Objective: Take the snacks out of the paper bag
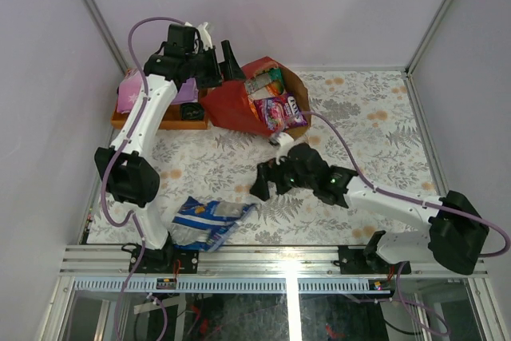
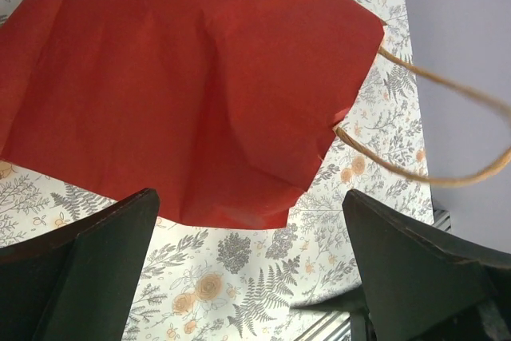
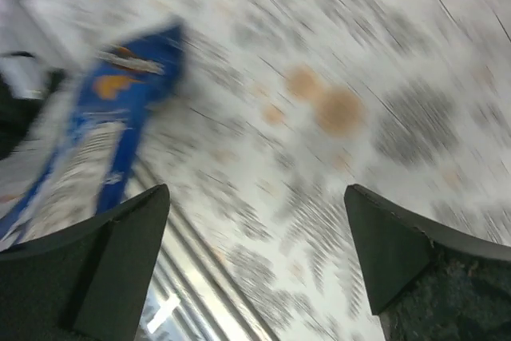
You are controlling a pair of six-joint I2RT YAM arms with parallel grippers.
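The red paper bag (image 1: 239, 105) lies on its side at the back of the table, its brown mouth facing right. A purple-magenta packet (image 1: 279, 109) and green and orange packets (image 1: 267, 84) show in the mouth. A blue-and-white packet (image 1: 206, 220) lies on the table at the front left and shows blurred in the right wrist view (image 3: 104, 125). My left gripper (image 1: 225, 60) is open and empty above the bag's closed end (image 2: 192, 77). My right gripper (image 1: 267, 180) is open and empty over the table's middle, right of the blue packet.
A brown wooden tray (image 1: 156, 117) with a folded purple cloth (image 1: 132, 89) stands at the back left beside the bag. The bag's loop handle (image 2: 447, 133) hangs near the back wall. The table's metal front rail (image 1: 279, 261) runs along the near edge.
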